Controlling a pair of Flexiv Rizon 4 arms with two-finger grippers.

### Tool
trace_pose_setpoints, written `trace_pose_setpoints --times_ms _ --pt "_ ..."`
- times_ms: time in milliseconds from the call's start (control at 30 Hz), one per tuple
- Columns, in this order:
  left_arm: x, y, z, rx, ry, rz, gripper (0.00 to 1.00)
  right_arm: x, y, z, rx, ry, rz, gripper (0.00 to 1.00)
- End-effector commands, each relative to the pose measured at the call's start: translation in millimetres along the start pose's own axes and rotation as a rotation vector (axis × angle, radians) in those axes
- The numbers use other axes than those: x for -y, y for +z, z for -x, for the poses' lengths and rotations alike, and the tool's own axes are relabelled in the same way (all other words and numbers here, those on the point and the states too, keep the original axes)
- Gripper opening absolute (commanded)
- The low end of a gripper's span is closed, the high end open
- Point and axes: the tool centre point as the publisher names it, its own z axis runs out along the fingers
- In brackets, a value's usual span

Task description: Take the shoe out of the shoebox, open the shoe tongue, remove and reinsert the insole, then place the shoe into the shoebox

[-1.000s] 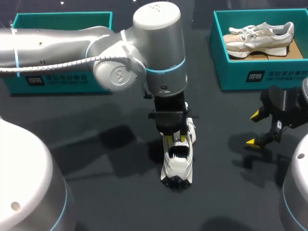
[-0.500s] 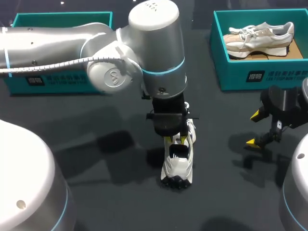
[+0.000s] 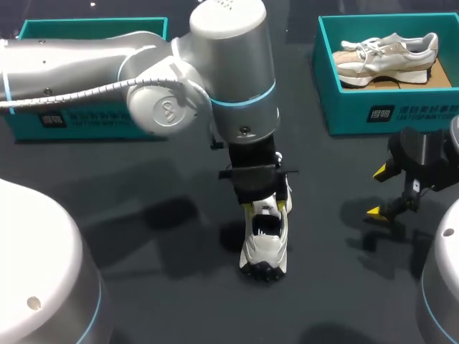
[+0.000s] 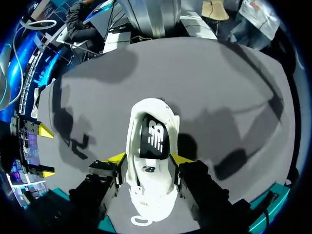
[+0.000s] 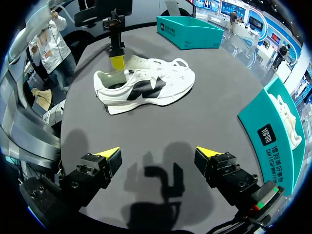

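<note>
A white shoe [image 3: 264, 247] with black side panels [image 5: 146, 87] stands on the dark table at mid front, heel toward the near edge. Through its mouth I see the black insole [image 4: 155, 136] lying inside. My left gripper [image 3: 264, 208] points straight down over the mouth and is open. In the left wrist view this gripper [image 4: 148, 158] has one yellow tip on each side of the shoe [image 4: 146, 170], close to its sides and holding nothing. My right gripper [image 3: 378, 192] hangs open to the right of the shoe, well apart from it, and the right wrist view shows nothing between this gripper's [image 5: 158, 155] fingers.
A teal shoebox [image 3: 387, 115] at the back right holds a second, beige shoe [image 3: 387, 57]. Another teal box [image 3: 93, 29] stands at the back left, partly hidden by my left arm. Bare dark tabletop lies between the shoe and my right gripper.
My left gripper's fingers have spread from a narrow stance at the shoe's mouth to either side of it. The shoe and my right arm have stayed put.
</note>
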Motion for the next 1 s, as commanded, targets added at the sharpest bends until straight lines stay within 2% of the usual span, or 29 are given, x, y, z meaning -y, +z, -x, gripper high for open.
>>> trace_pose_setpoints --times_ms 33,367,433,533,567,633,1000 --pt "17.3 -34.3 -17.8 0.003 -0.167 0.044 1.00 0.1 -0.9 -2.1 0.003 0.001 -0.002 1.00" --pt "17.3 -34.3 -17.8 0.003 -0.167 0.044 1.00 0.1 -0.9 -2.1 0.003 0.001 -0.002 1.00" --pt "25.5 -28.8 -18.2 -0.020 -0.218 0.046 1.00 0.1 -0.9 -2.1 0.003 0.001 -0.002 1.00" --pt "36.5 -26.3 -14.0 -0.066 -0.445 0.035 1.00 0.1 -0.9 -2.1 0.003 0.001 -0.002 1.00" --pt "38.2 -27.2 -11.7 -0.084 -0.590 0.032 1.00 0.1 -0.9 -2.1 0.003 0.001 -0.002 1.00" --pt "42.5 -32.0 -12.6 -0.068 -0.817 0.123 1.00 0.1 -0.9 -2.1 0.003 0.001 -0.002 1.00" --pt "42.5 -32.0 -12.6 -0.068 -0.817 0.123 1.00 0.1 -0.9 -2.1 0.003 0.001 -0.002 1.00"
